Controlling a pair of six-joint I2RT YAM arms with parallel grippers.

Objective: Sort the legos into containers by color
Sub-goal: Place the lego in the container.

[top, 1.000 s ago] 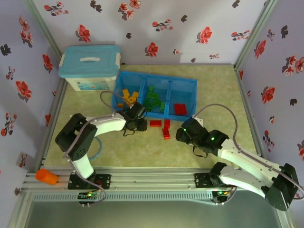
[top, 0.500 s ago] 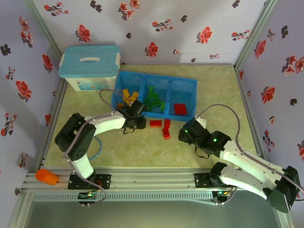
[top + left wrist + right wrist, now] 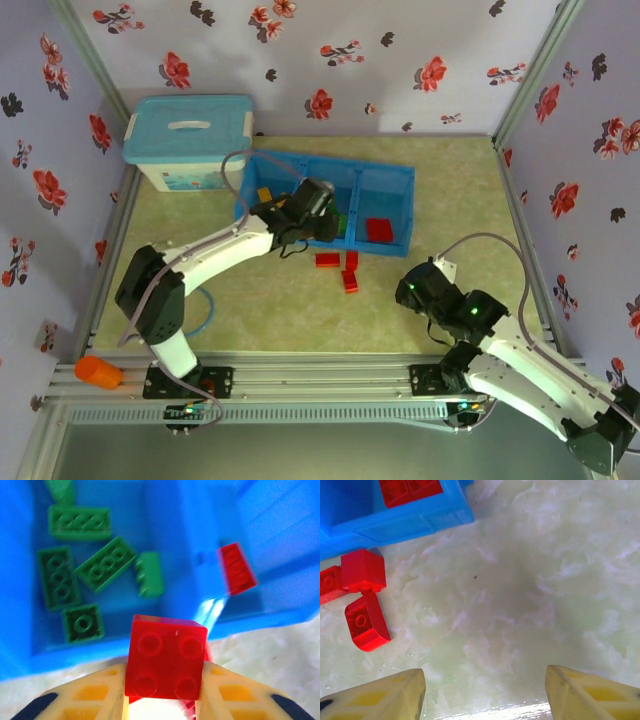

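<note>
A square red brick (image 3: pixel 166 664) with four round studs, glossy hard plastic, is pinched between the pale yellow fingers of the left gripper (image 3: pixel 165 695). It hangs above the near wall of the shallow bright-blue tray (image 3: pixel 390 172), close to the divider between the middle and right compartments.

Sorting looks mostly done. Orange-yellow bricks (image 3: pixel 265 195) sit in the left compartment, green bricks (image 3: pixel 105 570) lie jumbled in the middle one, some studs down with their hollow undersides showing, and red bricks (image 3: pixel 378 229) rest in the right one. Left to do, by my reading: drop the held brick in the right compartment and collect the loose red bricks (image 3: pixel 350 262) lying on the table just near of the tray, one with a rounded edge.

The right gripper (image 3: pixel 482 690) hovers with fingers spread wide and nothing between them, over the smooth, marbled pale-green table (image 3: pixel 520 605).
</note>
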